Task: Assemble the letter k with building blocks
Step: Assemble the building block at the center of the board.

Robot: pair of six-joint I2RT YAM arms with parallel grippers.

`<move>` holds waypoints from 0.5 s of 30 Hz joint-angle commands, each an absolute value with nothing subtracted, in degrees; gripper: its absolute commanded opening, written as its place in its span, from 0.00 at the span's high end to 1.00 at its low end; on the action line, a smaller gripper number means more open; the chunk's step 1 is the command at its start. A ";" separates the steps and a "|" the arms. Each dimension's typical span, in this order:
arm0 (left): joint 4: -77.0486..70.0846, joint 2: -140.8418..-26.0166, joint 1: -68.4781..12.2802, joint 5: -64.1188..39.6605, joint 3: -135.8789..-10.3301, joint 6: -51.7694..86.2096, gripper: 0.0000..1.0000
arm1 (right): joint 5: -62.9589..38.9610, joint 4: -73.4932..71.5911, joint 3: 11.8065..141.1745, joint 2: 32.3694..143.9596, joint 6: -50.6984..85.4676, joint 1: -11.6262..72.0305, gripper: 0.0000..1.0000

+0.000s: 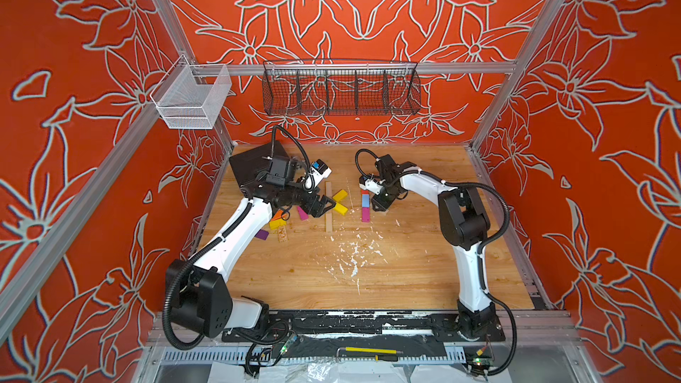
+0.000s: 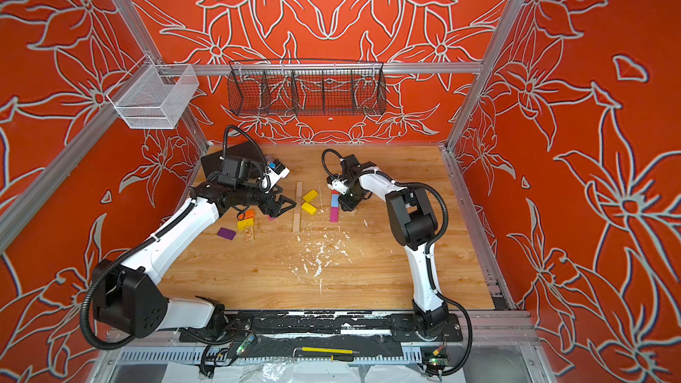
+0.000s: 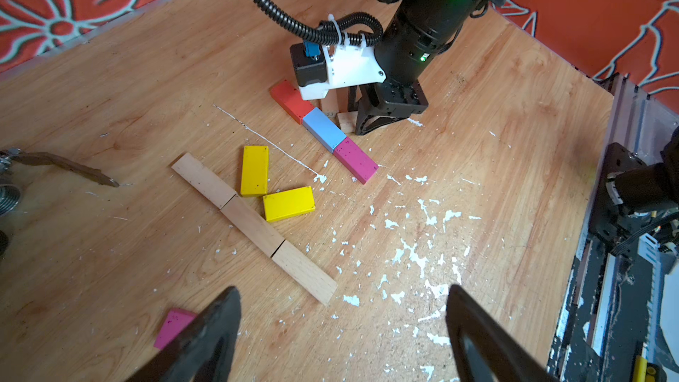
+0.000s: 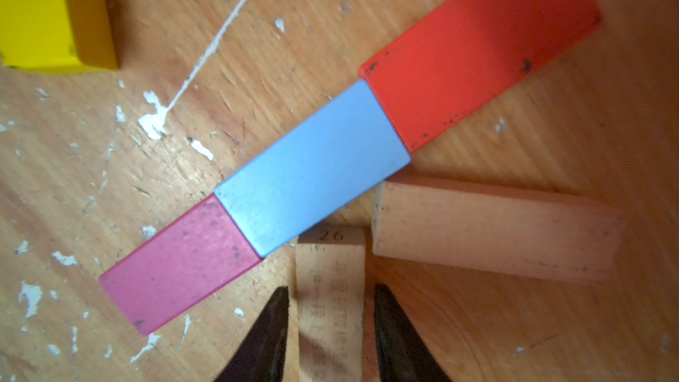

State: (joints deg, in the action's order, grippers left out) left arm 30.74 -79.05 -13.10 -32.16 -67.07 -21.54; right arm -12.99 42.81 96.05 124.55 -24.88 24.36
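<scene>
The right gripper (image 4: pixel 329 292) is being held low over the wooden table (image 1: pixel 405 270) with its jaws slightly parted. A printed pale block (image 4: pixel 330 281) is being straddled by its black fingers (image 4: pixel 268 336), and a thin gap is being left on each side, so the block is not being squeezed and is lying flat on the table. One end of that block is lying just beside a corner of the blue block (image 4: pixel 312 167). The blue block is being flanked end to end by the red block (image 4: pixel 477 49) and a magenta block (image 4: pixel 180 262), in one straight line. A plain pale block (image 4: pixel 492 229) is slanting away from the same side of the blue block. The left gripper (image 3: pixel 341 343) is being kept wide apart and empty above the table, near a row of three pale blocks (image 3: pixel 253 226) laid end to end. A yellow block (image 3: pixel 254 170) and a second yellow block (image 3: pixel 289 203) are lying angled beside that row, on the side facing the coloured line. A second magenta block (image 3: pixel 172 327) is being partly hidden by a left finger. Beside the left arm, an orange block (image 2: pixel 250 212), a third yellow block (image 2: pixel 245 223) and a purple block (image 2: pixel 226 233) are lying loose, and a black case (image 2: pixel 215 160) is lying in the far corner.
</scene>
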 commanded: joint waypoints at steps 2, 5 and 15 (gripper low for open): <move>30.41 -79.61 -12.66 -33.31 -68.64 -21.60 0.15 | -13.89 43.04 97.08 123.53 -24.90 24.40 0.54; 30.24 -79.59 -12.57 -33.23 -68.66 -21.35 0.15 | -13.71 42.81 96.89 121.69 -24.75 24.30 0.52; 26.55 -80.56 -10.11 -32.68 -69.70 -11.38 0.14 | -13.77 37.34 91.08 106.35 -18.98 24.36 0.48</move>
